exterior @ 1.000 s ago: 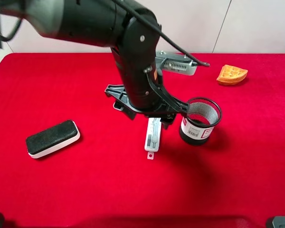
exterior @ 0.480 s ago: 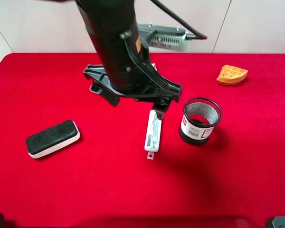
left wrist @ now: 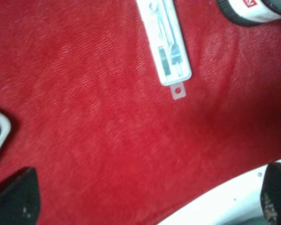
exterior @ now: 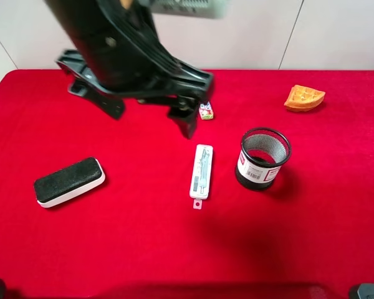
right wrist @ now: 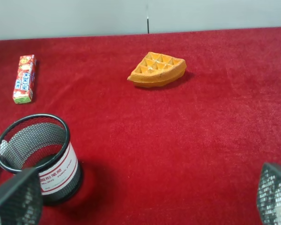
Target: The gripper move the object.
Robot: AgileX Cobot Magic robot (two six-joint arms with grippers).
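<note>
The object, a slim white bar with teal print (exterior: 201, 171), lies flat on the red cloth with its small tab pointing to the table's front. It also shows in the left wrist view (left wrist: 165, 42). My left gripper (exterior: 151, 118) is a black pronged claw. It hangs open and empty, raised above the cloth, behind and to the left of the bar. In the left wrist view its fingertips (left wrist: 14, 199) stand wide apart with nothing between them. My right gripper (right wrist: 145, 197) is open and empty, facing the cup; it does not show in the exterior view.
A black mesh cup (exterior: 262, 159) stands just right of the bar, also in the right wrist view (right wrist: 37, 157). A black-topped white eraser (exterior: 69, 180) lies at the left. A red-green candy stick (exterior: 206, 112) lies behind the bar. A waffle piece (exterior: 304, 98) lies at the back right.
My left arm has lifted and swung to the left and back, away from the bar. The bar is now fully uncovered and has not moved.
</note>
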